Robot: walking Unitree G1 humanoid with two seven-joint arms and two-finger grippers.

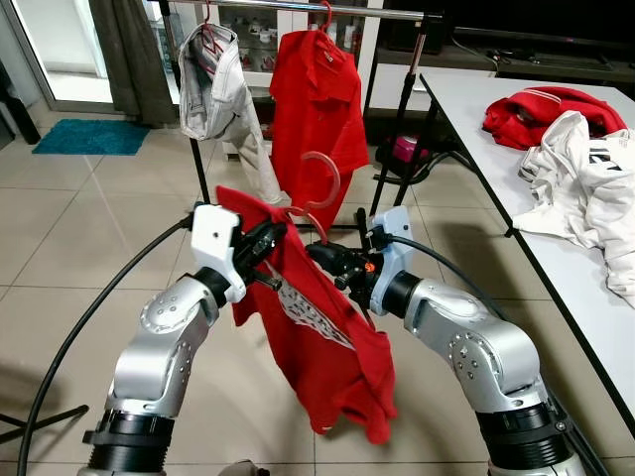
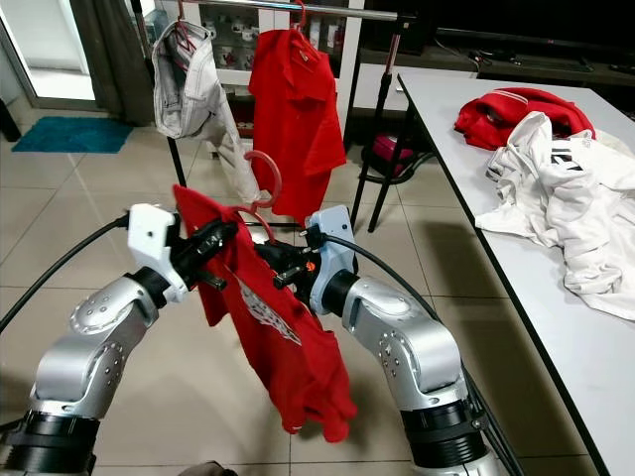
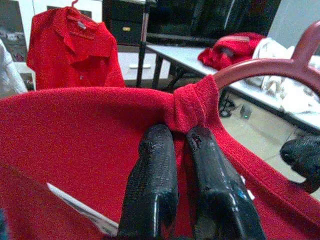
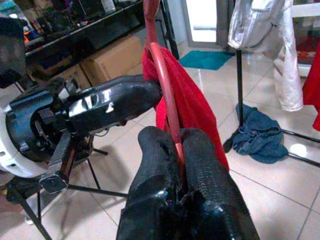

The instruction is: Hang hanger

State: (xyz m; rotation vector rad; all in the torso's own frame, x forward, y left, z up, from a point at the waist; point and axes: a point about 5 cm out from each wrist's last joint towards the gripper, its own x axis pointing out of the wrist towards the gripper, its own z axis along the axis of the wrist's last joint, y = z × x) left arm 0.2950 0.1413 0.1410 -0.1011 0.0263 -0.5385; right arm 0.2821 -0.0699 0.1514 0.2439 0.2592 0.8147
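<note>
Red hanger (image 1: 319,188) carrying red shirt (image 1: 308,327) sitting centre frame, below rail (image 1: 298,8). Left gripper (image 3: 182,150) pinching shirt collar; right gripper (image 4: 179,150) clamping hanger wire. Wire stiff, light; shirt soft, swinging. Best hold: near hook.

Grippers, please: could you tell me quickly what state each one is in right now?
Left gripper: shut on the red shirt at its shoulder.
Right gripper: shut on the red hanger.
</note>
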